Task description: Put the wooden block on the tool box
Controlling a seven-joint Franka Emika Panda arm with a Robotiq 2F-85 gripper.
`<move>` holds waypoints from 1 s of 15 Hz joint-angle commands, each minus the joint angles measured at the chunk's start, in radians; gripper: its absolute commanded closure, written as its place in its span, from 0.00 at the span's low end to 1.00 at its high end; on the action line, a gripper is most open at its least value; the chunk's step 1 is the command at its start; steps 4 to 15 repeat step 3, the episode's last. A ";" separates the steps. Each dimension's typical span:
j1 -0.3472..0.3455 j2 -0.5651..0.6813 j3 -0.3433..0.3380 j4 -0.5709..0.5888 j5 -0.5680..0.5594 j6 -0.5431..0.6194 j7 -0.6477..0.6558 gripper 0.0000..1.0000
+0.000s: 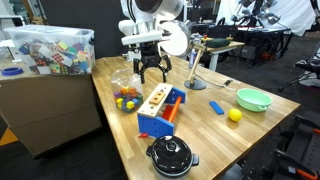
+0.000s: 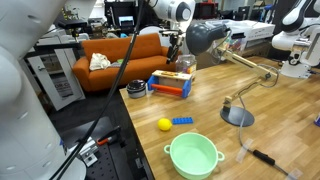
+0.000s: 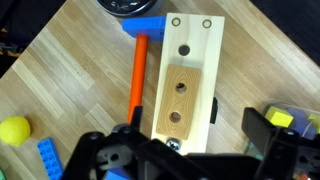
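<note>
The wooden block (image 3: 178,100), light brown with two dark holes, lies flat on the pale wooden top bar of the blue tool box (image 3: 200,45). An orange-red part shows beside the bar. The tool box also shows in both exterior views (image 1: 150,124) (image 2: 170,86). My gripper (image 3: 178,150) is open and empty, straight above the block, its fingers on either side of the bar and apart from it. In an exterior view the gripper (image 1: 151,68) hangs a short way above the tool box.
A black round pot (image 1: 172,156) stands at the table's front edge by the tool box. A yellow ball (image 1: 234,115), a flat blue piece (image 1: 217,108) and a green bowl (image 1: 253,99) lie to one side. A clear tub of coloured cubes (image 1: 125,96) and a desk lamp (image 2: 240,105) are nearby.
</note>
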 commanded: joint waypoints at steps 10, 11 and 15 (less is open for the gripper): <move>0.001 0.004 0.000 0.008 0.000 -0.004 0.001 0.00; 0.001 0.004 0.000 0.008 0.000 -0.004 0.001 0.00; 0.001 0.004 0.000 0.008 0.000 -0.004 0.001 0.00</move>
